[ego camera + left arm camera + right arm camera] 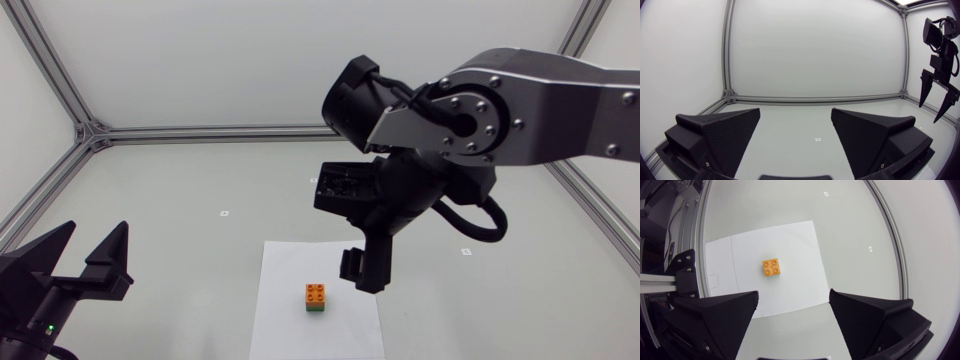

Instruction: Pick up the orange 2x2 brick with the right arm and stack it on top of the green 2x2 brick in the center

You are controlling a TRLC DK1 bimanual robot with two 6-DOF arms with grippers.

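Two bricks stand stacked on the white paper sheet (285, 300): the orange 2x2 brick (316, 292) sits squarely on the green 2x2 brick (316, 310) (only a thin green strip shows beneath it in the head view). The right gripper (362, 280) hangs above and just beside the stack, jaws spread wide and holding nothing; in its wrist view the orange brick lies ahead of the gap between them. The left gripper (97, 235) sits low near the table's (180, 200) left side, likewise spread and empty.
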